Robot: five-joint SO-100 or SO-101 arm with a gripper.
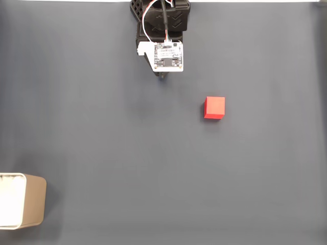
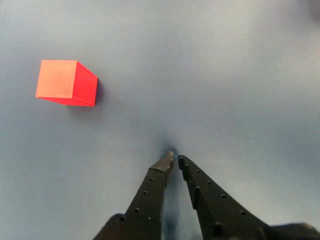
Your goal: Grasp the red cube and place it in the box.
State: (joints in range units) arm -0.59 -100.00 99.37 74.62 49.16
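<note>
surface: plain dark blue-grey table point(image 1: 102, 127), matte, evenly lit | gripper point(image 2: 175, 160): 1, two black fingers nearly together, tips a sliver apart, holding nothing, low over table | red cube point(image 2: 65, 82): 1, on table, up-left of tips in wrist view, well apart | box point(image 1: 23, 200): 1, tan, white inside, bottom-left corner of fixed view, far from cube

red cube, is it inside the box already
No, in the fixed view the red cube sits on the bare grey table, far from the box at the lower left edge.
</note>
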